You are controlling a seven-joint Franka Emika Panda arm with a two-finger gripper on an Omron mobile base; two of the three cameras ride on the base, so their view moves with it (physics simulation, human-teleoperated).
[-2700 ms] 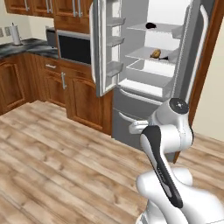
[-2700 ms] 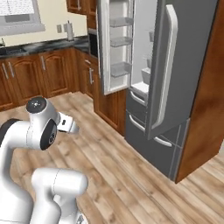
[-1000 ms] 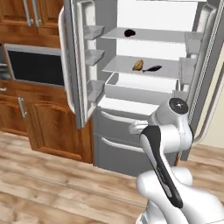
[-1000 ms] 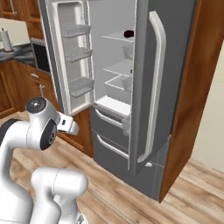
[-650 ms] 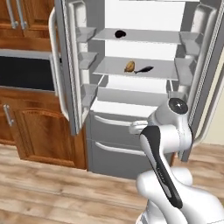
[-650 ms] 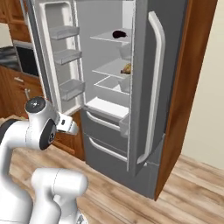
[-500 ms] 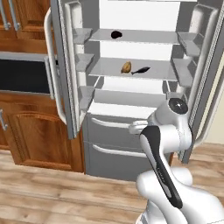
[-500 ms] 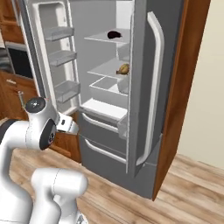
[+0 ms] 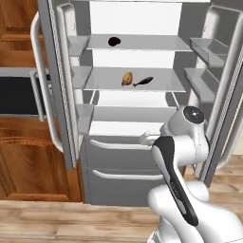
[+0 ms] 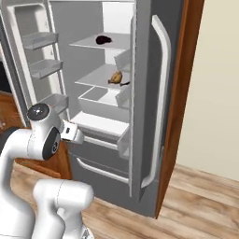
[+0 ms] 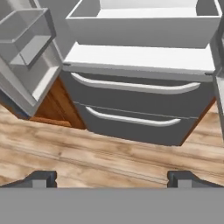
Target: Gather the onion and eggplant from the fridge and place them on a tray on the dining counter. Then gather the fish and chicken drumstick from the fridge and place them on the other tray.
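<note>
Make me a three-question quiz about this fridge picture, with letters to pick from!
1. Where is the tan food?
A. top shelf
B. middle shelf
C. floor

2. How many handled drawers sit below the shelves?
A. two
B. four
C. none

3. The fridge doors are:
A. shut
B. open
C. missing

Answers:
1 B: it lies on the middle shelf beside a dark thing.
2 A: the hand view shows two long handles.
3 B: both swing outward, showing the shelves.
</note>
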